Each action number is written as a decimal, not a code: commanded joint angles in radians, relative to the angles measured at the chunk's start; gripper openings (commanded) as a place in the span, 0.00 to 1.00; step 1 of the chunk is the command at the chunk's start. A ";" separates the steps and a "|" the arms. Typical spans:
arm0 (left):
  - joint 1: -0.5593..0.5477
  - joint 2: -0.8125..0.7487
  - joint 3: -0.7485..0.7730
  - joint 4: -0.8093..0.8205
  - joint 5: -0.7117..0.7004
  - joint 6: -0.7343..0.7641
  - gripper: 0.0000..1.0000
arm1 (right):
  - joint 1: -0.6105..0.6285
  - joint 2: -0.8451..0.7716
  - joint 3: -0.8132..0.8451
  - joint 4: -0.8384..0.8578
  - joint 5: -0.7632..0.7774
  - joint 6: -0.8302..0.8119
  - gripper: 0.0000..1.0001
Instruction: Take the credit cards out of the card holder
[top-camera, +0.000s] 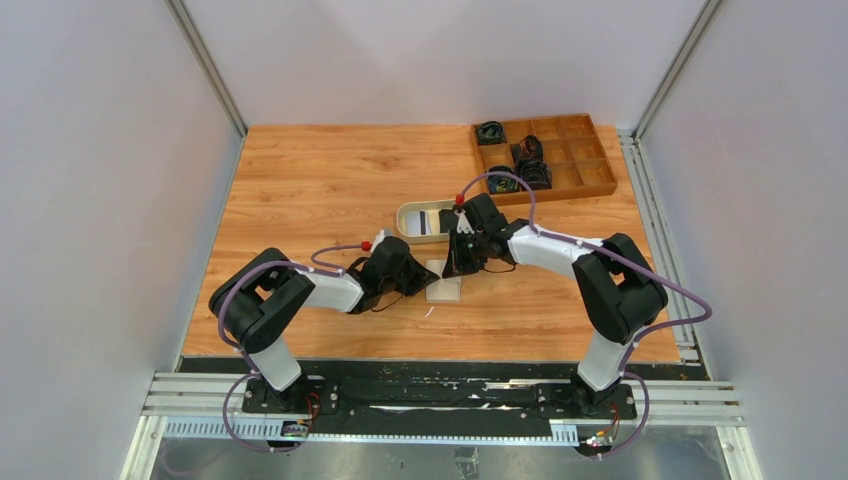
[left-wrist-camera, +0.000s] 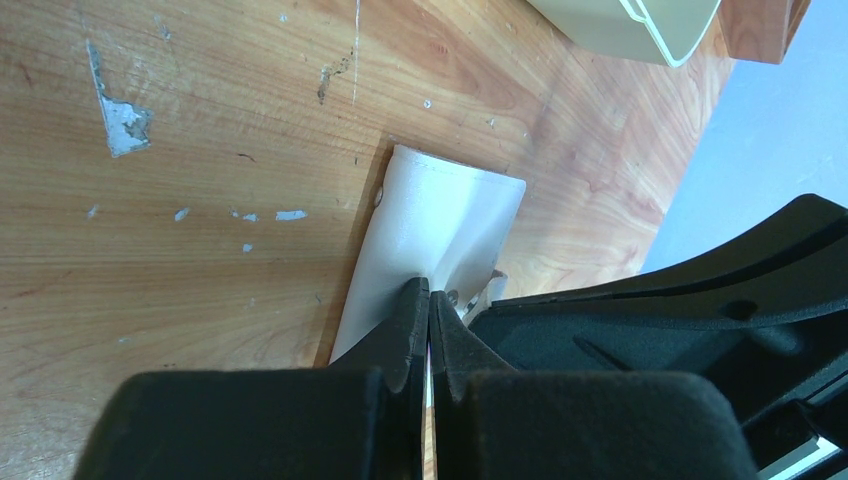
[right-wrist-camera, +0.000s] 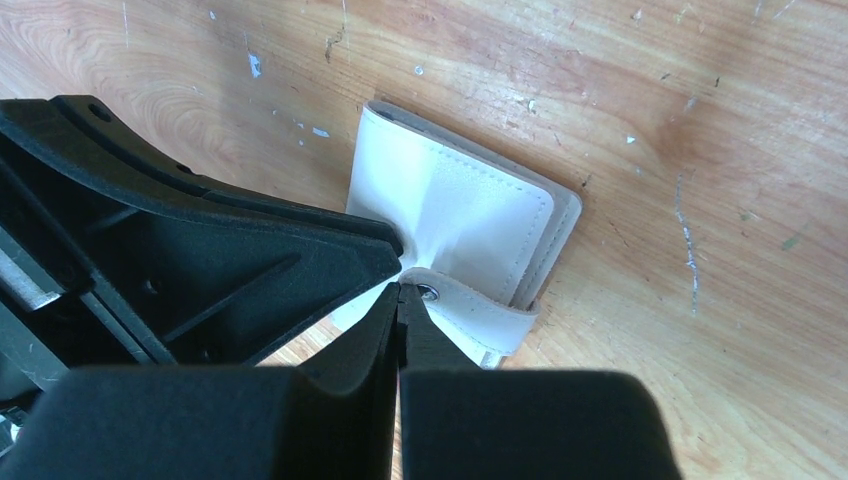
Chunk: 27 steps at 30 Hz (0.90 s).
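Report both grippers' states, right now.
The left gripper: closed, pressing on the face of the card holder.
The right gripper: closed, pinching the end of the card holder's snap tab.

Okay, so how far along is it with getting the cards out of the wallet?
Early. Nothing looks done: the card holder lies folded on the table, no card showing from it. In hand: the left end effector presses on its face while the right end effector is closed on the snap tab. Left: open it and pull the cards out.
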 joint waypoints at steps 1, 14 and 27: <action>0.009 0.029 -0.011 -0.150 -0.053 0.035 0.00 | -0.008 -0.005 -0.022 -0.027 -0.012 0.006 0.00; 0.015 0.027 -0.013 -0.153 -0.053 0.035 0.00 | -0.008 0.005 -0.042 -0.017 -0.004 0.006 0.00; 0.015 0.030 -0.017 -0.153 -0.051 0.035 0.00 | -0.006 0.044 -0.045 0.020 -0.017 0.020 0.00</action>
